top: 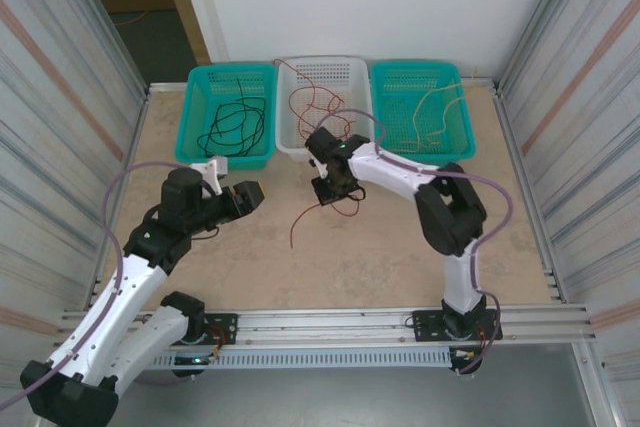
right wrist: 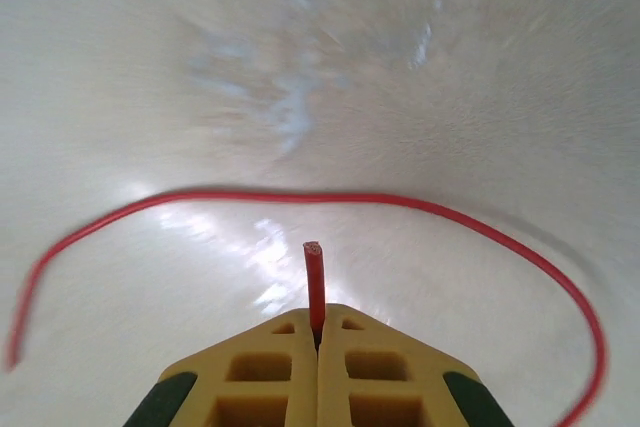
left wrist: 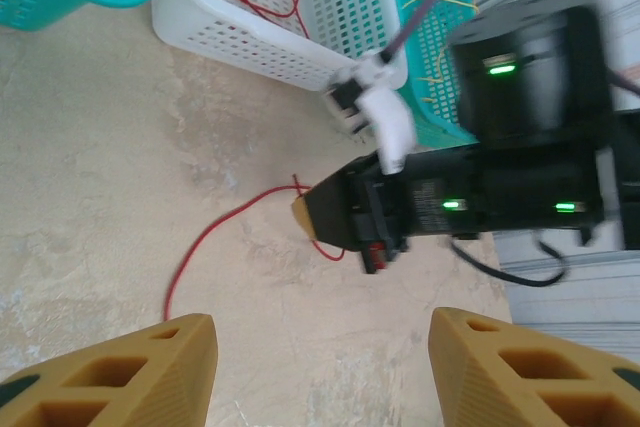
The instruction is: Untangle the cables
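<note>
The right gripper (right wrist: 318, 332) squeezes one end of the red cable (right wrist: 350, 197) at the bottom middle. The rest loops over the table (right wrist: 300, 67) above it. The left gripper (left wrist: 320, 335) gapes open, holding nothing.

You're in a lab test cell: table (top: 380, 257) fenced by corrugated metal walls (top: 60, 97), aluminium rail (top: 330, 320) along its near edge.

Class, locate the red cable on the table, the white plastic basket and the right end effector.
red cable (top: 297, 227), top external view, loose strand.
white plastic basket (top: 320, 60), top external view, far rim.
right end effector (right wrist: 318, 322), right wrist view, between fingertips.
</note>
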